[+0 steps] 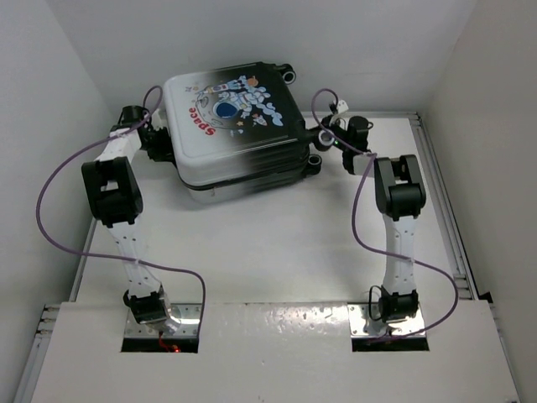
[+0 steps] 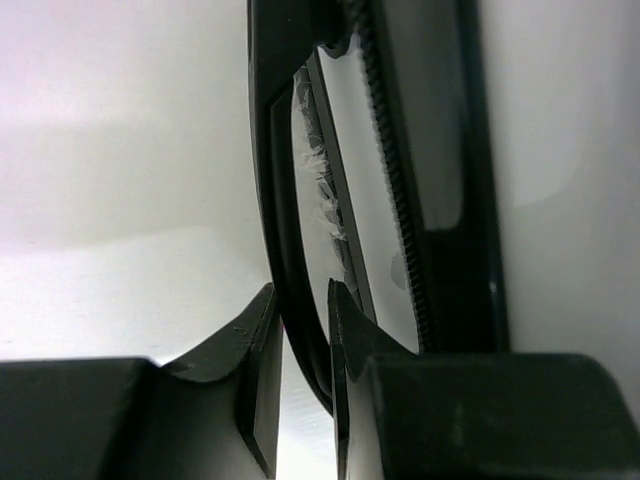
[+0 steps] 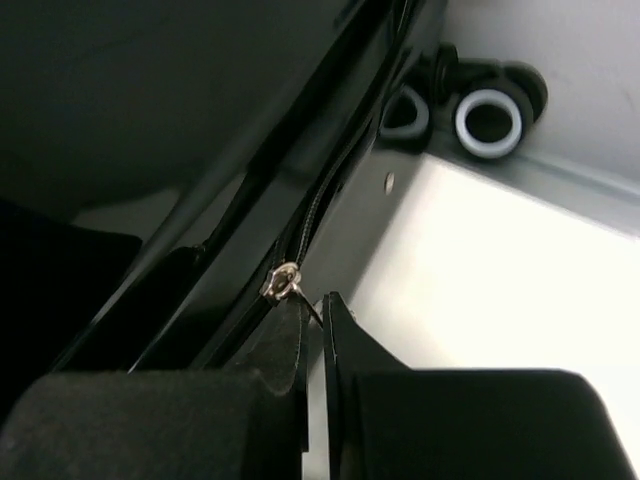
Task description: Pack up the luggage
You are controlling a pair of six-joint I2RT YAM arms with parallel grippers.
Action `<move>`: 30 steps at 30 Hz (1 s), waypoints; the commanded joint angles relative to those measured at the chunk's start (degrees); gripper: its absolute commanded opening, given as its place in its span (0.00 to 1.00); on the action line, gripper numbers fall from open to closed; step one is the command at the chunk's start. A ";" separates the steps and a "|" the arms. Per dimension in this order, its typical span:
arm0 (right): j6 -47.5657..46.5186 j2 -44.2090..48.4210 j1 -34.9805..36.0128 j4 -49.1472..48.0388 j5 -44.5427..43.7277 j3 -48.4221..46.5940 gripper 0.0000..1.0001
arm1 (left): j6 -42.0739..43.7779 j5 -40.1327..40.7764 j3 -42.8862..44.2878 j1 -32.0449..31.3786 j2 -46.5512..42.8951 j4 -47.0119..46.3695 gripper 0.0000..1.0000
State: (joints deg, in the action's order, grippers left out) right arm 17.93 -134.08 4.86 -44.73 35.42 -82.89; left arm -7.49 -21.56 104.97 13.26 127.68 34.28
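Observation:
The luggage (image 1: 239, 134) lies flat and closed at the back of the table, astronaut and "Space" print up. My left gripper (image 1: 156, 139) is at its left side. In the left wrist view the gripper (image 2: 298, 300) is closed around a black curved handle loop (image 2: 268, 150) beside the zipper teeth (image 2: 392, 170). My right gripper (image 1: 325, 139) is at the luggage's right side. In the right wrist view the gripper (image 3: 318, 308) is shut on the thin pull tab of the silver zipper slider (image 3: 283, 282), low on the dark shell (image 3: 200, 110).
Black casters (image 1: 315, 161) stick out on the luggage's right side, and two show in the right wrist view (image 3: 490, 120). White walls close in the table at the left, back and right. Purple cables (image 1: 50, 210) loop off both arms.

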 commanded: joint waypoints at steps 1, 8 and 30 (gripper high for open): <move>0.43 -6.17 -8.03 -0.36 -22.85 -11.47 0.00 | 13.28 16.11 1.47 3.36 2.49 -8.53 0.00; 3.16 -18.05 -5.74 4.21 -22.50 -29.86 0.00 | 15.05 16.11 1.47 2.21 2.49 -8.53 0.00; 2.72 4.88 6.55 -15.91 1.22 5.28 0.00 | 5.08 10.57 -2.58 7.58 -29.23 -29.38 1.00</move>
State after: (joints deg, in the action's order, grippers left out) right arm 21.80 -134.17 8.56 -55.16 30.63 -80.58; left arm -7.92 -11.64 102.50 20.38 107.46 13.19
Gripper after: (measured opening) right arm 0.002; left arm 0.997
